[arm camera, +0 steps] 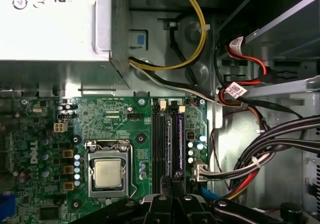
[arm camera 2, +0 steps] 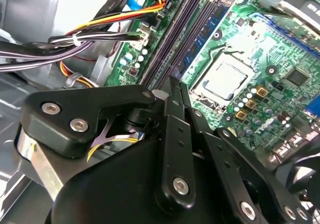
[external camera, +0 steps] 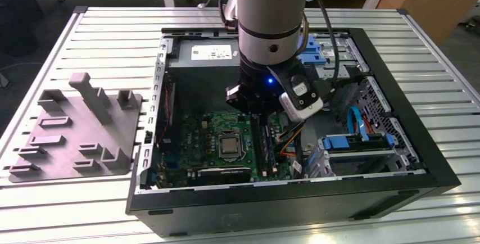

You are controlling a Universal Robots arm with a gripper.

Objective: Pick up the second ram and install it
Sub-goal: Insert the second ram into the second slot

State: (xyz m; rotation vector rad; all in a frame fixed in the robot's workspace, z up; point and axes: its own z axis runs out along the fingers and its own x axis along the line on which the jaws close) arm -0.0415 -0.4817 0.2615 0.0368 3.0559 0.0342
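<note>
My gripper (external camera: 259, 112) reaches down into the open computer case (external camera: 300, 190), over the memory slots of the green motherboard (external camera: 202, 137). In both wrist views its black fingers (arm camera 2: 172, 91) are pressed together and shut, with the tips (arm camera: 172, 180) at the near end of the slots. A ram (arm camera: 177, 139), a thin dark stick with small chips, stands upright in one slot (arm camera 2: 170, 39) beside the processor socket (arm camera: 107, 173). I cannot tell whether the tips touch it. The grey moulded tray (external camera: 75, 126) lies at the exterior view's left with no stick on it.
Bundled black, yellow and red cables (arm camera: 260, 154) run close beside the slots. A metal power supply box (arm camera: 50, 21) stands beyond the board. Blue drive brackets (external camera: 356, 143) fill the case's side at the exterior view's right. The case sits on a slatted metal table (external camera: 112, 36).
</note>
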